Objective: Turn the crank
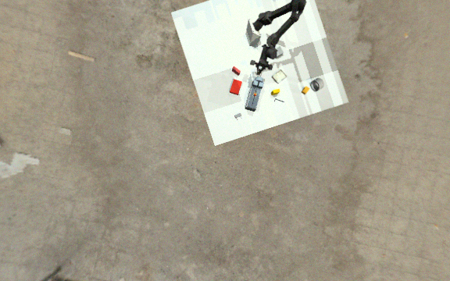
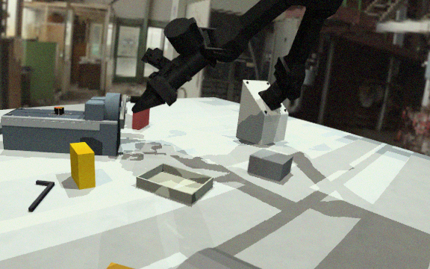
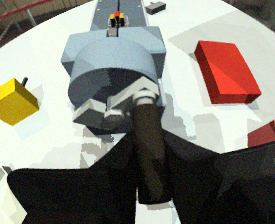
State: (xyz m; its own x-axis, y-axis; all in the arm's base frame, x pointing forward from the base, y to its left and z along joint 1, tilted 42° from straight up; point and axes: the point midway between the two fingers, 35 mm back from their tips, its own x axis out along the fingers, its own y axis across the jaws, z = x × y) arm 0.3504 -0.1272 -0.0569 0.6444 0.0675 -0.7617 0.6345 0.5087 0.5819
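Note:
The blue-grey slide machine (image 1: 252,97) (image 2: 51,128) (image 3: 115,50) lies on the white table (image 1: 213,43) (image 2: 349,224). Its round crank hub faces my arm. The slide's red pointer (image 1: 255,94) (image 2: 59,110) (image 3: 116,22) sits on top of the slide, partway along it. I cannot make out the brass zero marks. My gripper (image 1: 258,72) (image 2: 134,106) (image 3: 144,133) is at the crank end and is shut on the dark crank handle (image 3: 148,143), which sticks out from the hub toward the wrist camera.
A yellow block (image 1: 275,92) (image 2: 82,164) (image 3: 11,102), a hex key (image 2: 40,194) and a shallow tray (image 1: 279,76) (image 2: 174,183) lie beside the machine. A flat red plate (image 1: 235,87) (image 3: 228,71) and a red block (image 1: 236,70) (image 2: 140,119) lie on the other side. A grey block (image 2: 270,164) and a white wedge (image 2: 260,116) stand near the arm's base.

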